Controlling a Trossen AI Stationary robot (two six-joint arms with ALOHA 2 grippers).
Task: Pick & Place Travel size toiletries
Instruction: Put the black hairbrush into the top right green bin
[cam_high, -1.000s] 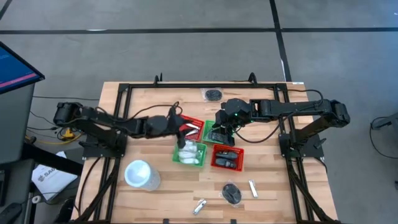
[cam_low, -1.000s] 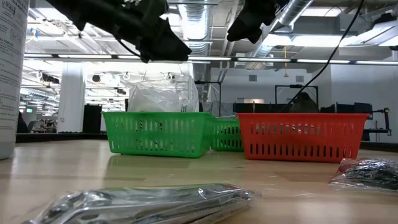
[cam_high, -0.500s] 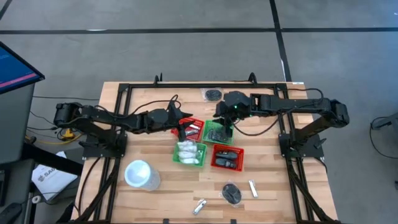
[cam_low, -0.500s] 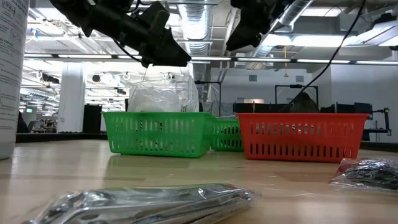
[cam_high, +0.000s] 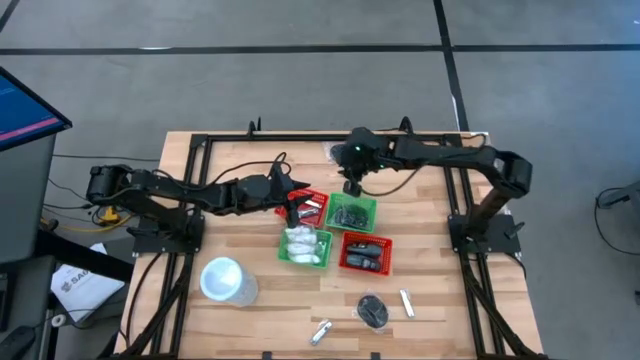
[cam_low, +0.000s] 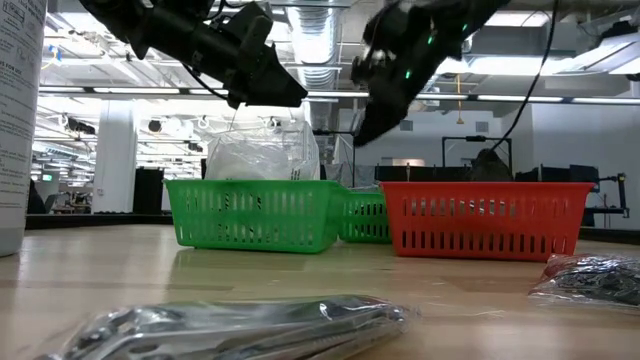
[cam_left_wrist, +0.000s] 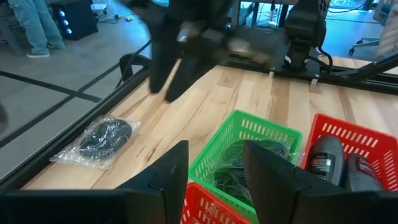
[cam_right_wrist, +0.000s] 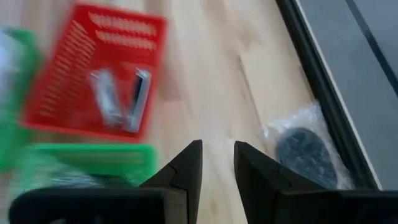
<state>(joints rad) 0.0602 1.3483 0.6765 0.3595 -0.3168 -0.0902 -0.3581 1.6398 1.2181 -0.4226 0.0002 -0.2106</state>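
Two black round bundles in clear, shiny wrap (cam_high: 343, 151) (cam_high: 373, 310) lie on the table (cam_high: 230, 170), one just behind the green basket (cam_high: 352, 212) and one well in front of it. Two short silvery tubes (cam_high: 321, 332) (cam_high: 407, 303) lie out front too. White crinkly packets (cam_high: 303, 243) fill the basket next to it.

A second ago the right gripper (cam_high: 352, 186) hung over the green basket. Now it has moved to just behind it, near the far bundle, fingers a little apart and empty. The left gripper (cam_high: 290, 188) is still beside the green basket, spread and empty.
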